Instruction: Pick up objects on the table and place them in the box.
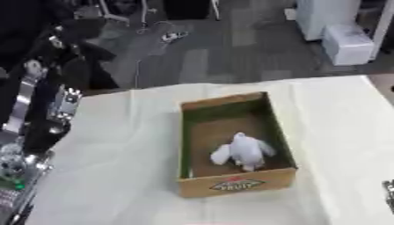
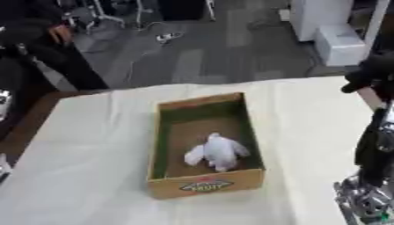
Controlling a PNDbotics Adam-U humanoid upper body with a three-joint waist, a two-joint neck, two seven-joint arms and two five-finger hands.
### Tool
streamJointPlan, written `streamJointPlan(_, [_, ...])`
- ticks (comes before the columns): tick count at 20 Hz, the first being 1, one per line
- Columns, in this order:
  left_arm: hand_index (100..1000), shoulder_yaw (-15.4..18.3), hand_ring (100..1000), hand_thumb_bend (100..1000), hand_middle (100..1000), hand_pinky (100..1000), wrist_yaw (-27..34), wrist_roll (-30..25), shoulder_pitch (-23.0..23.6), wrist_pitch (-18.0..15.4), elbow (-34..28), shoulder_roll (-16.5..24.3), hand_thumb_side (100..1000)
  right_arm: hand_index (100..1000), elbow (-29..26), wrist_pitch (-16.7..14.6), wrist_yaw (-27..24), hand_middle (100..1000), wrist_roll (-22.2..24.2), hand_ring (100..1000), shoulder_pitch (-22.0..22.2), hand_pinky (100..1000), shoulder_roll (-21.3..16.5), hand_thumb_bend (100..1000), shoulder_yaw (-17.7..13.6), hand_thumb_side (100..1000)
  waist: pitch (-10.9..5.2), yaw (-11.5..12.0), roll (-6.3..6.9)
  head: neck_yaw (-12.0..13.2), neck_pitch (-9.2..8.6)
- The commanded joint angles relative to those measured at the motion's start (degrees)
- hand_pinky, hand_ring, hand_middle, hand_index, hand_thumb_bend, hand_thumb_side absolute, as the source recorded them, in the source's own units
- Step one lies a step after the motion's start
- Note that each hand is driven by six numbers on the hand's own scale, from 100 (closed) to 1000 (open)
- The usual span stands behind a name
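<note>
White table [image 1: 115,176]: white object [image 1: 245,151] inside box [image 1: 235,184], apart from robot hand [image 2: 366,204], grip unclear.

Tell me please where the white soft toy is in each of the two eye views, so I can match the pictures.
Left eye view: the white toy lies inside the cardboard box, at its near end, slightly right of the picture's centre.
Right eye view: the same toy lies at the box's near end, about centre, a little lower.
Shared landmark: the printed label on the box's front wall.

Brown cardboard box [image 1: 237,184] has a diamond-shaped label [image 1: 237,185] on its near wall. Lettering reads "FRUIT".
</note>
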Motion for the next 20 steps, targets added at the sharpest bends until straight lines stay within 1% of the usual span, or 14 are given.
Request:
streamJointPlan(1, [842,1.4,606,165,791,632,-0.3,1.7,1.2,-1.5,-1.1,-2.8,799,641,-0.8,-0.7,0.2,535,-1.3,478,-0.2,367,-0.3,100,-0.4,851,-0.42,0.2,-0.9,-1.7,0.28])
streamJointPlan(3, [844,1.1,601,167,787,626,0.2,2.6,1.9,-3.1,-1.1,-4.0,796,641,-0.8,-1.0,0.1,535,-1.9,478,-0.1,367,-0.3,100,-0.4,851,-0.22,0.3,-1.86,-4.1,2.55])
streamJointPlan(5, [844,0.8,596,170,781,620,0.9,3.4,2.1,-4.8,-1.1,-4.5,791,642,-0.8,-1.2,0.1,536,-2.4,479,-0.3,366,-0.4,100,-0.3,851,-0.08,-0.2,-2.39,-5.5,4.29])
streamJointPlan(7, [848,0.5,595,175,780,614,1.8,4.4,1.9,-6.4,-1.1,-4.4,788,641,-0.8,-1.4,-0.1,536,-2.9,479,-0.8,364,-0.4,100,-0.3,851,0.12,-0.9,-2.84,-5.7,5.45])
streamJointPlan(9, [854,0.3,596,178,782,611,3.1,5.4,1.6,-7.4,-1.1,-4.2,787,640,-0.8,-1.8,-0.2,536,-3.4,480,-1.6,362,-0.4,100,-0.4,852,0.35,-1.5,-3.23,-5.6,5.89])
streamJointPlan(12, [858,0.2,597,181,783,608,5.2,6.9,0.7,-8.4,-1.1,-3.8,787,639,-0.8,-2.8,-0.3,535,-4.5,482,-3.6,359,-0.4,100,-0.8,854,1.08,-2.3,-3.78,-5.6,5.4])
streamJointPlan(15, [867,0.2,596,179,785,599,6.3,7.8,-0.1,-9.1,-1.1,-3.8,788,639,-0.8,-3.9,-0.2,535,-5.4,482,-5.1,357,0.0,100,-1.2,855,2.29,-2.8,-4.13,-5.2,4.15])
streamJointPlan(18, [868,-0.1,595,179,786,596,6.9,8.0,-0.6,-9.5,-1.1,-4.0,788,639,-0.8,-4.6,0.1,535,-6.1,482,-5.4,358,0.6,100,-1.3,854,3.49,-3.3,-4.3,-4.8,2.99])
streamJointPlan(20, [873,-0.3,594,176,787,592,7.1,8.0,-0.7,-9.7,-1.1,-4.3,789,638,-0.8,-4.8,0.4,535,-6.3,482,-5.6,358,0.7,100,-1.2,855,4.12,-3.6,-4.58,-4.6,2.6])
